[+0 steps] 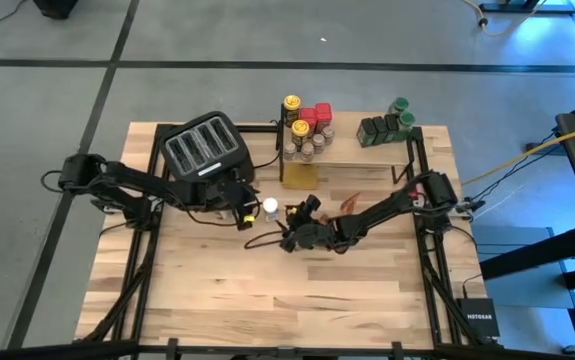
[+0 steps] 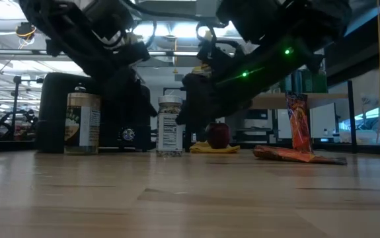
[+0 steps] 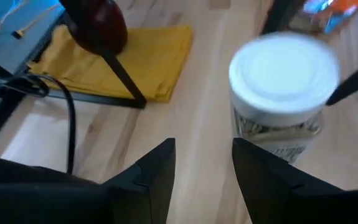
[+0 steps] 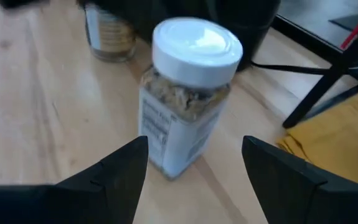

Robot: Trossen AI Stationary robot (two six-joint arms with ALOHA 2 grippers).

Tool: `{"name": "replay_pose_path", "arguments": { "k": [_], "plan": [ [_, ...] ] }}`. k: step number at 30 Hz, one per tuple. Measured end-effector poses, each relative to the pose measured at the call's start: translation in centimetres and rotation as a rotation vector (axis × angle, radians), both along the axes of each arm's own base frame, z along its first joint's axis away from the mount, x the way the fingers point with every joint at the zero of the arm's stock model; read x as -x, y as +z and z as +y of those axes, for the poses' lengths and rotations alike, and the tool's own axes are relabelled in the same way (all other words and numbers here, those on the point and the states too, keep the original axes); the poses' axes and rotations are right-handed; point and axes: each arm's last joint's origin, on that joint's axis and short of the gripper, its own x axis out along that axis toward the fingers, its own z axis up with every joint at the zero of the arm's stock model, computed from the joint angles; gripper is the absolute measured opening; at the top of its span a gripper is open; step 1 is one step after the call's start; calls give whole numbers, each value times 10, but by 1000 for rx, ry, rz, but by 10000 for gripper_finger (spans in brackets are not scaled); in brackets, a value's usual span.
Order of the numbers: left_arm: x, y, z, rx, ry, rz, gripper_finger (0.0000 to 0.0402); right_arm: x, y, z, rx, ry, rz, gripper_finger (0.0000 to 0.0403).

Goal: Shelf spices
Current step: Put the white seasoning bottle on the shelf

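white-lid spice jar (image 4: 188,93) upright on desk (image 1: 267,300) beside toaster (image 1: 205,148), off shelf (image 1: 357,150) | our right gripper (image 4: 194,165) fingers spread, facing jar, empty | left gripper (image 3: 203,171) fingers parted, empty, jar off-centre | risk: both close in, arms collide, jar tips

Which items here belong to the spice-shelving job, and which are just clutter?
Job items:
- white-lidded jar, ahead of the open right gripper
- yellow-lidded jar
- foil packet
- jars on the shelf
- shelf
- open left gripper

Lying about:
- toaster
- yellow cloth
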Motion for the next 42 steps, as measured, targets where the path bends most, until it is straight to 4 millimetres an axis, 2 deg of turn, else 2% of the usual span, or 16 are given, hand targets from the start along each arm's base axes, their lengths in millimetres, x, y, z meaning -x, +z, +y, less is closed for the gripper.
{"name": "replay_pose_path", "arguments": {
  "k": [7, 11, 21, 27, 30, 36, 42],
  "plan": [
    [-5, -13, 1, -25, -6, 43, 153, -2, -7, -7, -9, -4, 20, 266],
    [-5, -14, 0, -13, -22, 45, 153, -1, -8, -8, 5, -21, 22, 266],
    [-8, -13, -14, 49, -186, 35, 153, 0, -9, -7, 12, -21, 46, 266],
    [-7, -14, -23, 30, -264, 54, 153, 2, -12, -7, 24, -18, 86, 266],
    [-6, -16, -23, -6, -236, 86, 153, 2, -12, -7, 38, -9, 98, 266],
    [-5, -13, -15, -108, -64, 75, 153, 2, -12, -7, 39, -8, 101, 266],
    [-7, -18, -7, -46, -10, 62, 153, 2, -11, -7, 35, -9, 88, 266]
  ]
}}
